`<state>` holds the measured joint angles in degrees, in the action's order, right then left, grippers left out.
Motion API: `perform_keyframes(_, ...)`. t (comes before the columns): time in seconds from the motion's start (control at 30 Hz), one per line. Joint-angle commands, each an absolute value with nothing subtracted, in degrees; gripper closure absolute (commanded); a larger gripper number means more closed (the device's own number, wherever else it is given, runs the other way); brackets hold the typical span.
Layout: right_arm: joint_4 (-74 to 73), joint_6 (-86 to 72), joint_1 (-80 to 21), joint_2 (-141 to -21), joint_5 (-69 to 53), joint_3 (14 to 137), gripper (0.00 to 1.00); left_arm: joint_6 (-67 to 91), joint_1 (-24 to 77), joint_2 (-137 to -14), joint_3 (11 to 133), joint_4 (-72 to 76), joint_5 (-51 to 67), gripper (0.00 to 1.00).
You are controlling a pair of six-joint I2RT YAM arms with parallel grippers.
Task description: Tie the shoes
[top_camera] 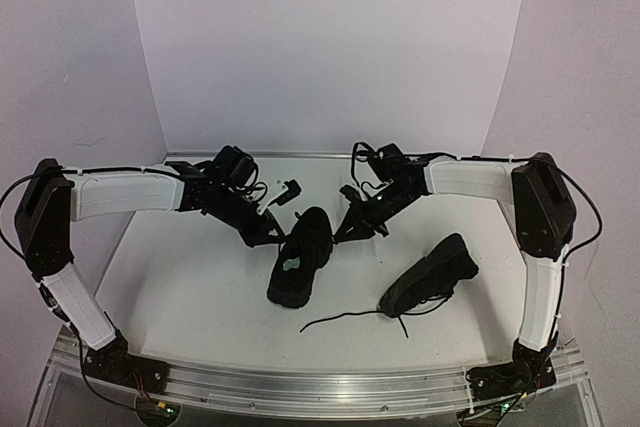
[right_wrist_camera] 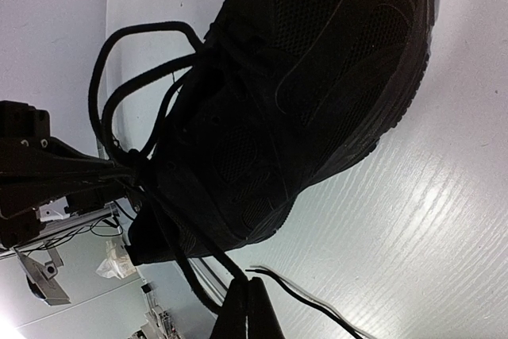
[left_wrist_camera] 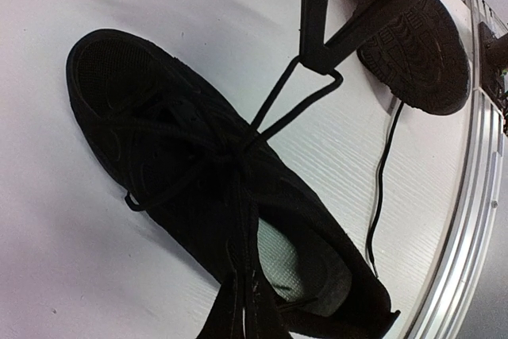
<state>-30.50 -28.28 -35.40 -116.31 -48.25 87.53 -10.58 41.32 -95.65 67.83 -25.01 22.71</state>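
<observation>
Untied shoe (top_camera: pixel 432 273) nearest, both jaws pinching other shoe's (top_camera: pixel 300 257) laces (right_wrist_camera: pixel 151 28)

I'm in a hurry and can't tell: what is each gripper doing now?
Left gripper: closed on a lace.
Right gripper: closed on the lace too.

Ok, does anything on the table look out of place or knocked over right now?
Yes, the right-hand shoe lies tipped on its side, tread showing, its loose lace trailing across the table. The other shoe sits upright, its laces pinched by the left claw and right claw.
</observation>
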Motion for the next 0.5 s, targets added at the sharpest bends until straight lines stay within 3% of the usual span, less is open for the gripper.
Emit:
perform_keyframes(0.0,-30.67,-27.85,-35.33,-116.07,-47.59,88.33,1.0,-10.45,41.57,-93.17,66.3,-26.76,22.11,1.0)
perform_keyframes(0.07,-30.67,-27.77,-35.39,-115.95,-47.72,88.19,1.0,-10.54,41.57,-93.07,66.4,-26.93,21.48,0.98)
perform_keyframes(0.17,-30.67,-27.79,-35.81,-115.84,-47.81,88.22,1.0,-9.16,41.49,-92.92,68.25,-25.67,22.05,0.73)
perform_keyframes(0.23,-30.67,-27.83,-36.26,-115.91,-47.89,88.29,1.0,-7.09,41.49,-93.17,69.65,-24.05,24.39,0.62)
perform_keyframes(0.47,-30.59,-28.19,-37.13,-115.93,-47.37,88.46,1.0,4.18,41.35,-98.32,74.71,-19.45,30.5,0.52)
